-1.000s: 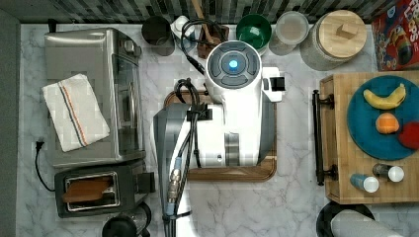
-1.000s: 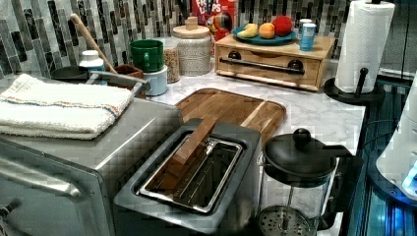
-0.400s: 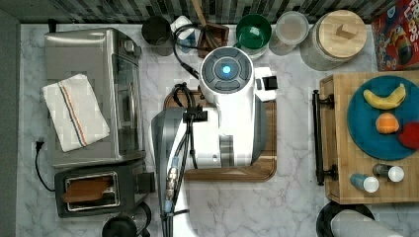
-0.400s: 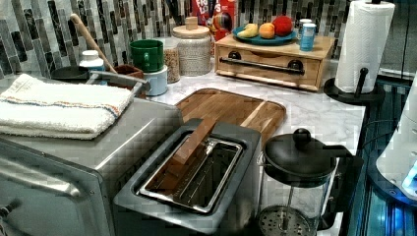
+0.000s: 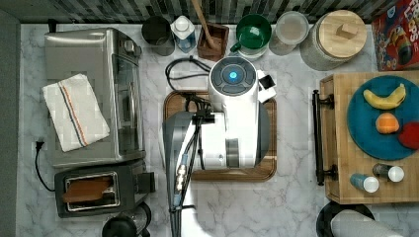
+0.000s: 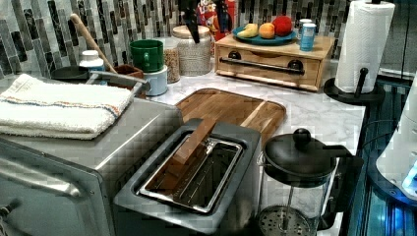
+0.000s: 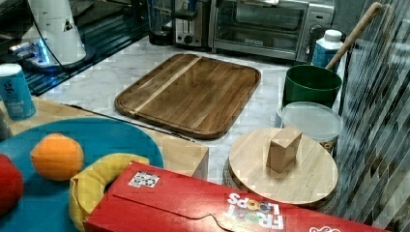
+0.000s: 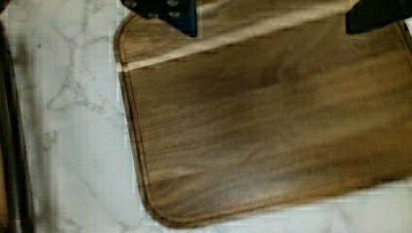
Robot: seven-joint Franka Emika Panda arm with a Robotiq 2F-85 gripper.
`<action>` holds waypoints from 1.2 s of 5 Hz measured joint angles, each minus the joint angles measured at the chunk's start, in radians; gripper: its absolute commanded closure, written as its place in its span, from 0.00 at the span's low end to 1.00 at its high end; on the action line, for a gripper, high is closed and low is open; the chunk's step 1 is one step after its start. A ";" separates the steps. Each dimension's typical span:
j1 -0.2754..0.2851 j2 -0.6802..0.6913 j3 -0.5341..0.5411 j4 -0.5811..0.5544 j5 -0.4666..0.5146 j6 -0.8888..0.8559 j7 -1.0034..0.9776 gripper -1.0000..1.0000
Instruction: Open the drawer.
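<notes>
The drawer (image 6: 265, 73) is a light wooden front with a long black bar handle (image 6: 260, 65). It sits flush in its wooden unit (image 5: 346, 148). In the top view the handle (image 5: 318, 138) runs along the unit's left side. My arm (image 5: 232, 123) hangs over the walnut tray (image 5: 267, 173), to the top view's left of the handle. In the wrist view my gripper (image 8: 272, 12) is open above the tray (image 8: 272, 136), with its dark fingers (image 8: 165, 12) wide apart and nothing between them. A dark fingertip (image 6: 190, 19) dips into the left view over the tray.
A blue plate (image 5: 365, 143) with fruit and small bottles (image 5: 365, 183) tops the unit. Jars (image 5: 336, 39), a green mug (image 5: 253, 32) and a cereal box (image 5: 398, 34) line the back. A toaster oven (image 5: 94, 94), toaster (image 5: 96, 190), French press (image 6: 300, 162) and paper towel roll (image 6: 364, 44) stand around.
In the top view the arm's head has shifted a little toward the bottom of the picture, over the tray. The drawer has not moved.
</notes>
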 measured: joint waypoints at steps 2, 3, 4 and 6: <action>-0.016 -0.002 -0.041 -0.063 -0.016 0.091 -0.145 0.00; -0.030 -0.011 -0.062 -0.103 -0.063 0.176 -0.242 0.00; -0.042 -0.030 -0.096 -0.130 -0.104 0.210 -0.334 0.00; -0.091 -0.043 -0.158 -0.140 -0.111 0.295 -0.500 0.00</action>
